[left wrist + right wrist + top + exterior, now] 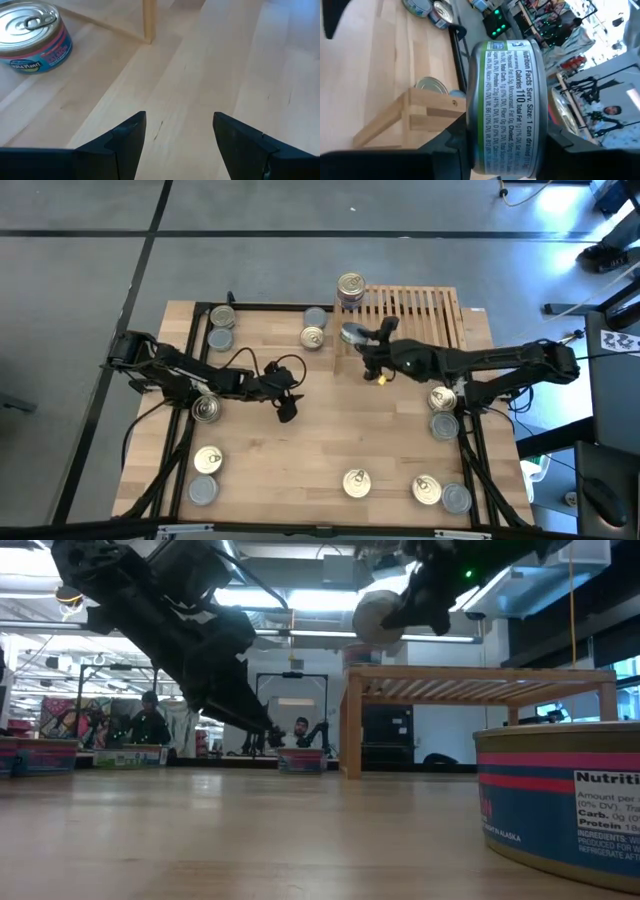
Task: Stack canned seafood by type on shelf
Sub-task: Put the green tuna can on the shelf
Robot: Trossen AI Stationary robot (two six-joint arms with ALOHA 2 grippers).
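My right gripper (pixel 362 340) is shut on a green-labelled can (pixel 507 107), held in the air at the near left corner of the slatted wooden shelf (pixel 415 310). A short stack of cans with a gold top (pixel 350 287) stands on the shelf's far left corner. My left gripper (pixel 285 402) hovers open over bare tabletop left of centre, holding nothing. In its wrist view a pink-and-blue can (pixel 32 37) stands on its base near a shelf leg (pixel 149 20). More cans stand scattered along the table's edges. My right gripper pinches the green-labelled can between its two fingers (pixel 455 150), one on each flat end, so the printed side wall (pixel 512 90) faces the wrist camera. The fingers come roughly level from the table's right side. The can is lifted clear and tipped onto its edge (pixel 378 618), above shelf height.
Loose cans (pixel 442 398) stand at the far left (pixel 221 318), beside the left arm (pixel 207 409), near left (pixel 206 460), along the near edge (pixel 357 482), near right (pixel 427 489) and under the right arm. Two more (pixel 313 337) sit just left of the shelf.
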